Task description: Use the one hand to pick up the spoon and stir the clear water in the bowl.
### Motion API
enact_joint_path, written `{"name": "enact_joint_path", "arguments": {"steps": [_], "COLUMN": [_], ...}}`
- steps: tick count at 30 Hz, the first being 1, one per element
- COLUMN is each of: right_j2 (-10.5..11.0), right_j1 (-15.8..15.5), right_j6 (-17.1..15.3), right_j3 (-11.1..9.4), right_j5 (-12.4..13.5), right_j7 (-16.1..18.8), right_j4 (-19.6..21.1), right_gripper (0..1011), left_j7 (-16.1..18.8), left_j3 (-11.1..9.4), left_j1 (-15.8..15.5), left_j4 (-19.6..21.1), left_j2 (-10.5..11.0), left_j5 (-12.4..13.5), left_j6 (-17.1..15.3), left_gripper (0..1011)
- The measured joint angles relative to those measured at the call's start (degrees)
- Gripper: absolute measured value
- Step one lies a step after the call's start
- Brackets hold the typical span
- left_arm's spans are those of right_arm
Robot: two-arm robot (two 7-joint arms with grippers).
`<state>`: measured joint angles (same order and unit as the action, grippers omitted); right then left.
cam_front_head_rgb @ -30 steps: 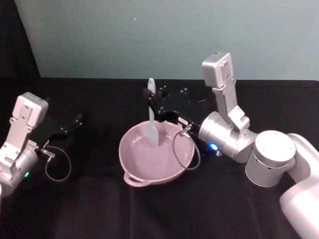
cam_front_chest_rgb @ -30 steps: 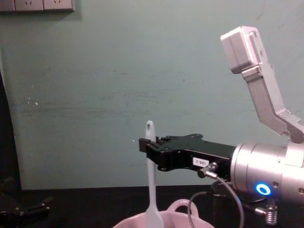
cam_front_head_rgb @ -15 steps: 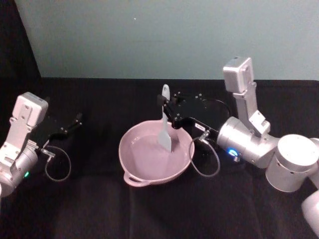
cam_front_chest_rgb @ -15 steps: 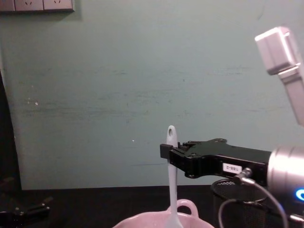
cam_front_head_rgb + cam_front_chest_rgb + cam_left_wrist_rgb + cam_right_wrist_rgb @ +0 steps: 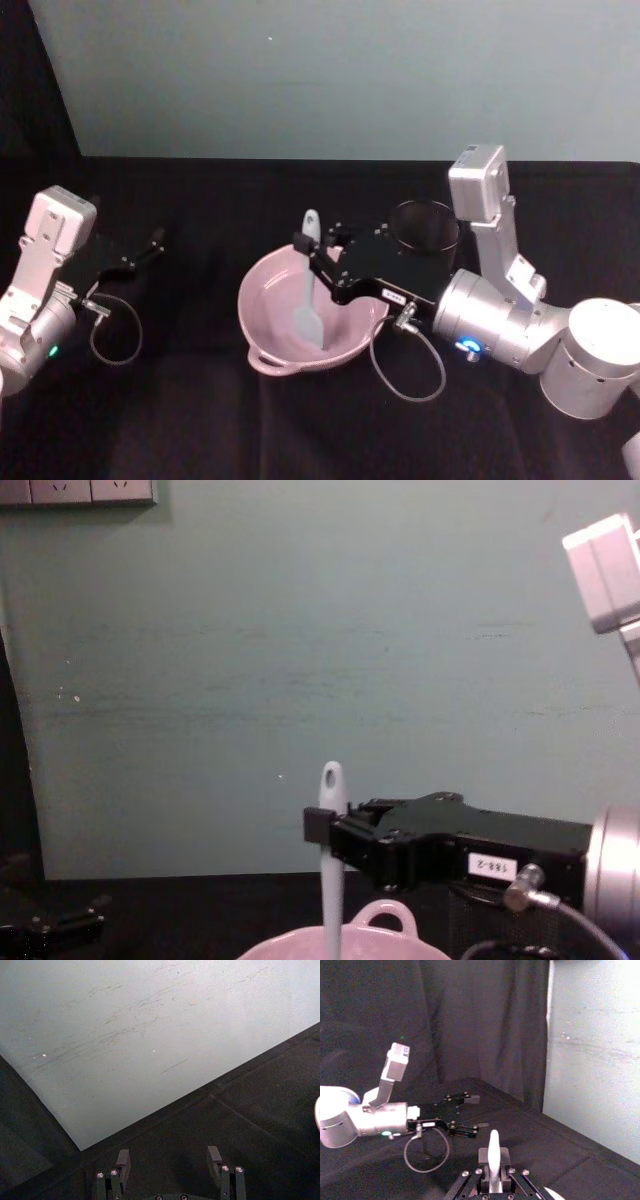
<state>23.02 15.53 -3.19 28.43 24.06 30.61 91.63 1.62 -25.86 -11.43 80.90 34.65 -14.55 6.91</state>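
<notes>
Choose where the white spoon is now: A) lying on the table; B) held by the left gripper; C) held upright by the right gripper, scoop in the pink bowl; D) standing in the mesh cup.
C: the right gripper has jaws shut on the spoon, scoop down in the bowl.

This looks like a robot lab or test room. A table (image 5: 200,430) covered with black cloth fills the near part. On the far side stands a plain pale green wall (image 5: 350,70) with scratches on it, and white wall sockets (image 5: 90,490) sit high up on its left. Black curtains (image 5: 445,1020) hang along the left side. Two silver robot arms, the left arm (image 5: 40,290) and the right arm (image 5: 530,330), reach over the table, each with a grey cable (image 5: 405,375) looping from it.
</notes>
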Motion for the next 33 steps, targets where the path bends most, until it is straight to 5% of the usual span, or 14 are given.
{"name": "enact_joint_path", "arguments": {"steps": [16,25,33], "right_j2": [-3.8,-6.2,-6.0], "right_j1": [4.1,6.0,6.0], "right_j6": [0.6,3.6,4.7], "right_j3": [3.2,2.3,0.5], "right_j5": [-1.8,-3.7,-4.3], "right_j7": [-2.4,-4.4,-4.8], "right_j4": [-4.9,-9.5,-10.5], "right_gripper": [124,124,125], "left_j7": [0.0,0.0,0.0], "left_j3": [0.0,0.0,0.0], "left_j1": [0.0,0.0,0.0], "left_j4": [0.0,0.0,0.0], "left_j2": [0.0,0.0,0.0], "left_j5": [0.0,0.0,0.0], "left_j6": [0.0,0.0,0.0], "left_gripper": [1011,1011,1011]}}
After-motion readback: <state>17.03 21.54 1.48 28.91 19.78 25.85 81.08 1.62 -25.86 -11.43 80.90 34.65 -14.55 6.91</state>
